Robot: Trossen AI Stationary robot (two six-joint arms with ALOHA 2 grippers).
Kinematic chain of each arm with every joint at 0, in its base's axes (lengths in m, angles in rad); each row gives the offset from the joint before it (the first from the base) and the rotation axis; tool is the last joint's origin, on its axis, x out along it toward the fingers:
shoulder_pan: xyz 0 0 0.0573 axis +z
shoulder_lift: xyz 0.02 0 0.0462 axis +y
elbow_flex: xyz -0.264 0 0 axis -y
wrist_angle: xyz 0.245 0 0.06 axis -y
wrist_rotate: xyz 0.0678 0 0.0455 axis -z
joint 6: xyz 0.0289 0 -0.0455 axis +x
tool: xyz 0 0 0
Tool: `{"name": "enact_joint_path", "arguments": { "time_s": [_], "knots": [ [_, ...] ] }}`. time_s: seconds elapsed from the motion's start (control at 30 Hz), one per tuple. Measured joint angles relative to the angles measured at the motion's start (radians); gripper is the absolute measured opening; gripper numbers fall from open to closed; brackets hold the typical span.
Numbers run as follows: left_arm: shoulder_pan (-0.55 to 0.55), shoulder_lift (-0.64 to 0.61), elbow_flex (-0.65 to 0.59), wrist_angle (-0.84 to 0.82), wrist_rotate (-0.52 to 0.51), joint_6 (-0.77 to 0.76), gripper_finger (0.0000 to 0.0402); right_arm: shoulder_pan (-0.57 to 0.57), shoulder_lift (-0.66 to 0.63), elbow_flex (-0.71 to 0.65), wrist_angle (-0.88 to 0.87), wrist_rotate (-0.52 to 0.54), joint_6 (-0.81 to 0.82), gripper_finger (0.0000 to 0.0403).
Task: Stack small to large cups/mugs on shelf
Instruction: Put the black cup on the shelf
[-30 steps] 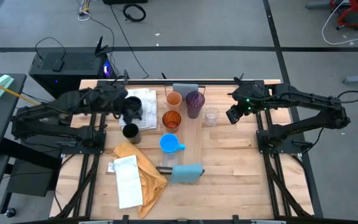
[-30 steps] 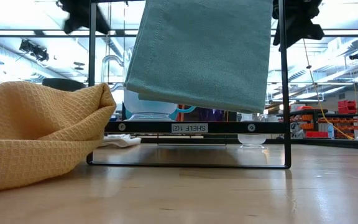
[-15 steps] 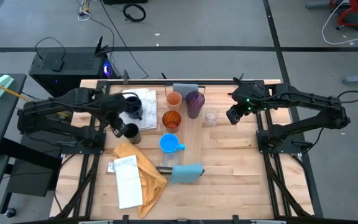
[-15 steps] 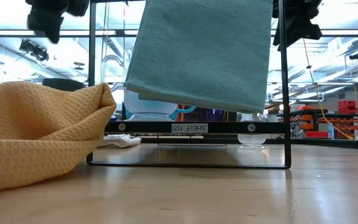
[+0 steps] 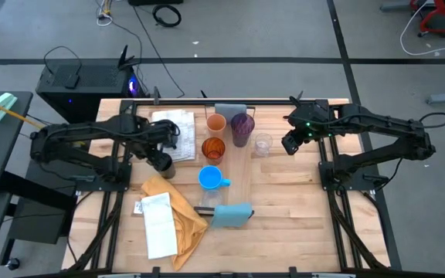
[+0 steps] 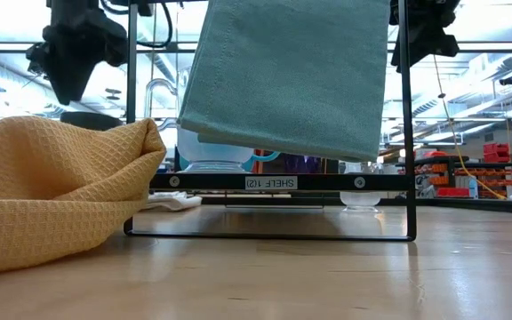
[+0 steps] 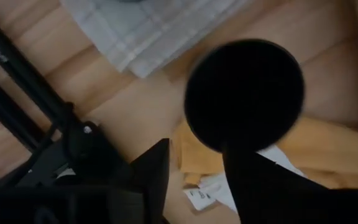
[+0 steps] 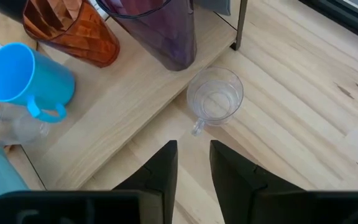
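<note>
The black cup [image 5: 162, 162] is standing on the bench [image 5: 284, 201], on the left side, just off the shelf [image 5: 242, 174] and next to the yellow cloth [image 5: 178, 212]. The left pincer [image 5: 151, 148] is held right above it. In the left wrist view the cup's dark round mouth [image 7: 244, 95] is seen just past the two fingers [image 7: 157, 168], w/ a gap between them, so the left pincer is open and nothing is held. The cup stands upright, mouth up, so a straight drop down is prob. what is needed; one finger looks lined up w/ the rim, but the view is too blurry to be sure.

The right pincer [image 5: 290, 143] is parked by the far right part of the bench, fingers apart, nothing in it. The clear glass [image 8: 214, 98] sits on the bench just beside the shelf edge, close to that pincer.

On the shelf are seen the orange cup [image 5: 215, 123], purple cup [image 5: 242, 126], amber cup [image 5: 213, 149] and blue mug [image 5: 210, 179]. No cup is stacked yet.

The left arm is by far the nearer one to the black cup.
</note>
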Motion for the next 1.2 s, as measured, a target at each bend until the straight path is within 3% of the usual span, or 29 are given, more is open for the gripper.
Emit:
{"name": "enact_joint_path", "arguments": {
  "time_s": [0.33,1.2],
  "knots": [
    [0.0,0.003,-0.061,0.071,-0.014,-0.051,0.0189,0.0,0.0,0.001,0.001,0.0,0.0,0.0101],
    [0.016,0.097,-0.072,0.151,-0.044,0.006,0.0173,0.0,0.0,0.001,0.0,0.015,0.005,0.01]
  ]
}}
